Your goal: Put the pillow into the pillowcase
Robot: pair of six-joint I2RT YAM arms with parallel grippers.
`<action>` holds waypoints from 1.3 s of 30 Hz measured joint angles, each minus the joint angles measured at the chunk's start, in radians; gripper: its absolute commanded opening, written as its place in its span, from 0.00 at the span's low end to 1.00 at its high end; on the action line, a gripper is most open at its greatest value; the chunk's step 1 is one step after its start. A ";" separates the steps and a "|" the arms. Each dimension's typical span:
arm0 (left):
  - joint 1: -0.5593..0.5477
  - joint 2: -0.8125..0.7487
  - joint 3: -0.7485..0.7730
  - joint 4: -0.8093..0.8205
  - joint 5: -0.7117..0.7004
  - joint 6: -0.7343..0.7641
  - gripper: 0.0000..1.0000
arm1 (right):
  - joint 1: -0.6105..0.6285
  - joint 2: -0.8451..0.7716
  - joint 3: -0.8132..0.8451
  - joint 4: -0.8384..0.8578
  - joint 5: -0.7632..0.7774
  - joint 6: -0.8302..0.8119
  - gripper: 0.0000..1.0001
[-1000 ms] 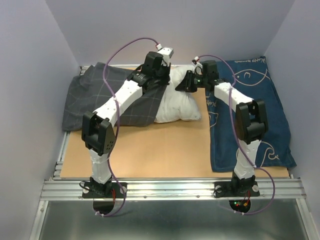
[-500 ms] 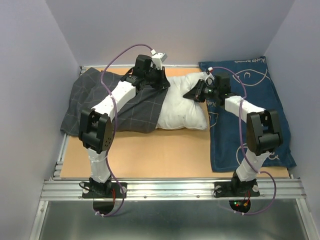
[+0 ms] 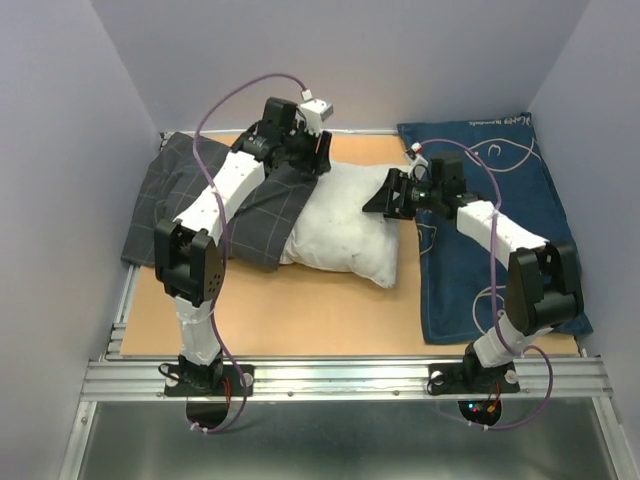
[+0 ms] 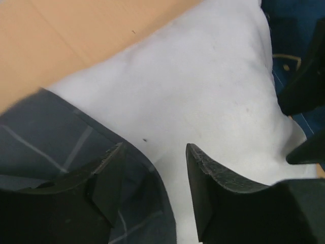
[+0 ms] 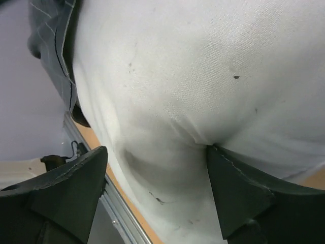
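The white pillow (image 3: 345, 225) lies tilted mid-table, its left end inside the mouth of the dark grey grid-patterned pillowcase (image 3: 195, 195). My left gripper (image 3: 316, 160) hovers open at the far edge of that mouth. In the left wrist view the left gripper (image 4: 155, 170) has one finger over the pillowcase (image 4: 45, 142) hem and the other over the pillow (image 4: 203, 86). My right gripper (image 3: 375, 198) is open at the pillow's right end. Seen from the right wrist, the right gripper (image 5: 157, 150) straddles the bulging pillow (image 5: 177, 66), one fingertip (image 5: 218, 157) denting it. The pillowcase (image 5: 51, 20) shows at top left.
A navy blue cloth with white fish drawings (image 3: 505, 235) covers the right side of the wooden table (image 3: 300, 310). Grey walls close in the left, back and right. A metal rail (image 3: 340, 375) runs along the near edge by the arm bases.
Both grippers have opened. The pillow has slid toward the near side and now lies tilted, more of it outside the pillowcase. The right arm still reaches to the pillow's right end.
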 measured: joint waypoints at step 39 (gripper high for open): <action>-0.013 0.350 0.434 -0.072 -0.063 -0.015 0.00 | -0.072 0.220 0.254 -0.094 0.039 -0.217 0.18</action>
